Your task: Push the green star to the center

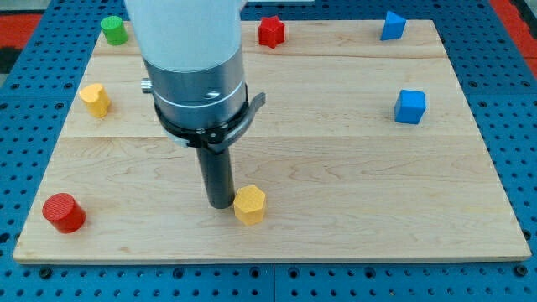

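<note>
The pale wooden tabletop [361, 193] lies on a blue perforated base [503, 33]. My arm comes down from the tabletop's top edge as a white and silver housing [195, 75]. Its end effector is a straight dark rod [216, 172] that is grasping nothing.

My tip [221, 205] rests on the wood near the middle of the bottom edge. It is just beside the yellow hexagonal block [249, 204], on that block's left in the view. Whether the two actually touch I cannot tell.

The only green piece is a small green block [113, 29] at the top left corner, right at the tabletop's rim. It looks rounded from here, and I cannot make out star points on it. It sits well apart from my tip and far from the tabletop's centre.

- A red star-shaped block [271, 32] stands at the top edge, just right of the arm housing.
- A blue angular block [392, 25] sits near the top right corner.
- A blue cube [410, 106] sits close to the right edge, below the angular block.
- A yellow rounded block [96, 99] is near the left edge.
- A red cylinder [64, 212] stands in the bottom left corner
</note>
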